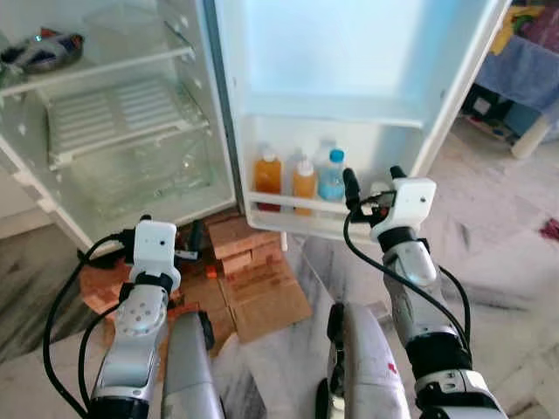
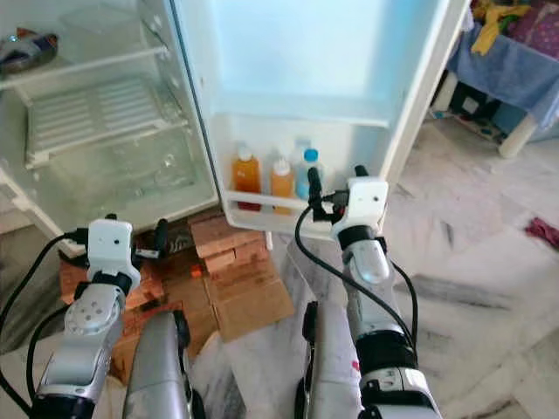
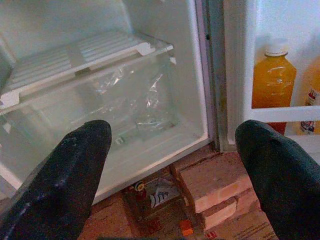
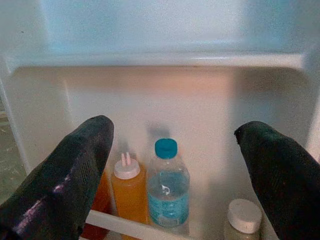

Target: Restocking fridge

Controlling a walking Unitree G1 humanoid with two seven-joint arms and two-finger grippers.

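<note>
White plastic forms the open fridge [image 1: 218, 105] and its door [image 1: 349, 61], which stands swung wide in front of me. The lower door shelf [image 1: 297, 205] holds an orange bottle [image 1: 268, 175], a second orange bottle [image 1: 304, 182] with a twin-spout white cap, and a water bottle [image 1: 331, 177] with a blue cap, standing side by side and upright. In the right wrist view a fourth container with a white lid [image 4: 244, 216] stands beside the water bottle. My right tool [image 1: 371, 179] is raised just in front of this shelf, spread wide and holding nothing; its fingers [image 4: 65, 170] frame the bottles without touching them. My left tool [image 3: 170, 165] sits lower, near the bottom corner of the fridge body, also spread wide and holding nothing. Ahead of it lies the clear crisper drawer [image 1: 148, 175] under a white ribbed shelf [image 1: 118, 113]. A dark packet [image 1: 39, 51] rests on the upper glass shelf. The fridge stands on bricks [image 1: 240, 240], with flattened cardboard [image 1: 262, 297] on the marble floor [image 1: 489, 262] beside them.
</note>
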